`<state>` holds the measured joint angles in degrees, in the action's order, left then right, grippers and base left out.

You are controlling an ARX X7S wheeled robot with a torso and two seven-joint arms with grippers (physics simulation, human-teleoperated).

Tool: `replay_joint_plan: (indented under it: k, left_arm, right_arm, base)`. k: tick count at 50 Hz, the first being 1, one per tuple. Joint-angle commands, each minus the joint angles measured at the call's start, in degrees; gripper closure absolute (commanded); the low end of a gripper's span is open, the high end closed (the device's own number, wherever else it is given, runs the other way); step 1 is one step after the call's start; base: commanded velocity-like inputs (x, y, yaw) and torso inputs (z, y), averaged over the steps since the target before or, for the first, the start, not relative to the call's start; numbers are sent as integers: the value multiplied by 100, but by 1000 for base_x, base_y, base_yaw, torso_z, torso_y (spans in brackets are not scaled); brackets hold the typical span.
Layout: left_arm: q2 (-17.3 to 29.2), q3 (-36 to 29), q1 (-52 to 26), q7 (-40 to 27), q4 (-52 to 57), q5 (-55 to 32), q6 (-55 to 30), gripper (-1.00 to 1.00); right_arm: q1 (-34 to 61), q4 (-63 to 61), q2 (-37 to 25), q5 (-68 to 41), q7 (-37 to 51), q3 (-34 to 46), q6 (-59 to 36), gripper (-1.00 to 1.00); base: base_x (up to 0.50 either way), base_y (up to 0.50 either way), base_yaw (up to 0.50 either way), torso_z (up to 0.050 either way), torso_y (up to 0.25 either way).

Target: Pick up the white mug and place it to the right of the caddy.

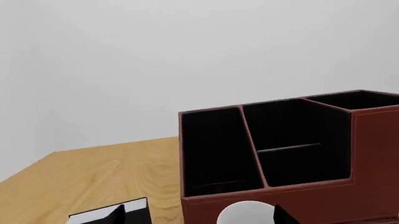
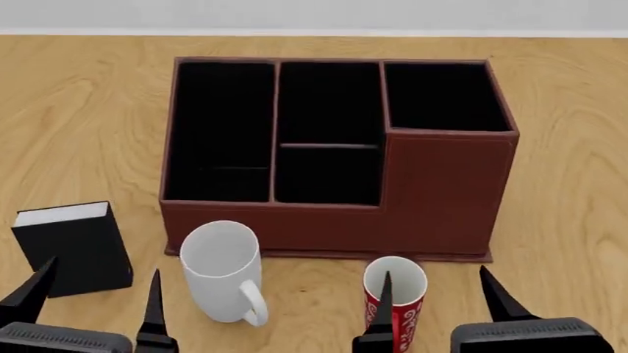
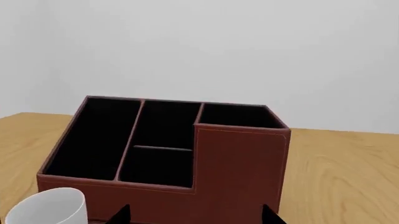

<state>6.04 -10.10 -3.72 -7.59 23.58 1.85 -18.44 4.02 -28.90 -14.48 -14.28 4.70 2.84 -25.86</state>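
The white mug [image 2: 220,268] stands upright on the wooden table in front of the caddy's left half, its handle toward me. The caddy [image 2: 446,195] is a dark red-brown box with black compartments, taller at its right end. My left gripper [image 2: 98,290] is open near the table's front edge, just left of the mug, with nothing between its fingers. My right gripper [image 2: 437,294] is open too, and its left finger overlaps the red mug. In the left wrist view the white mug's rim [image 1: 246,213] shows before the caddy [image 1: 274,149], near one finger of the left gripper [image 1: 196,219]. The right wrist view faces the caddy [image 3: 240,158], with the white mug [image 3: 46,210] off to one side of the right gripper [image 3: 196,217].
A red mug with white swirls [image 2: 395,294] stands before the caddy's taller section. A small black book [image 2: 73,246] stands at the front left, also seen as the book [image 1: 118,212] in the left wrist view. Bare wooden table [image 2: 569,184] lies right of the caddy.
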Motion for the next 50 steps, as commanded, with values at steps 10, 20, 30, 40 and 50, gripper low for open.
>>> replay_joint_plan:
  k: [10,20,30,40,50]
  left_arm:
    - [142,-93,10,-144,178,-98,-58,-100]
    - [197,-127,12,-193,208,-148,-67,-100]
    - [249,-160,30,-251,269,-178,-81,-100]
    - [300,-214,57,-309,348,-177,-104,-100]
    - [364,-249,43,-391,439,-149,-295,-100]
  right_arm:
    - [-113,-219,-78,-50,78,8,12,-100]
    - [-124,-210,-105,-63,88,36,72,-100]
    - [-144,-261,-147,-85,119,37,69,-100]
    - [-191,-305,-181,-121,128,24,134,-100]
    - [-193,-330,-223,-150,129,57,117,-100]
  base:
    - [432,-85,0,0,0]
    - [431,-110,0,0,0]
    - [429,-96,0,0,2]
    - [203,-34,0,0,1]
    - [0,0,0,0,0]
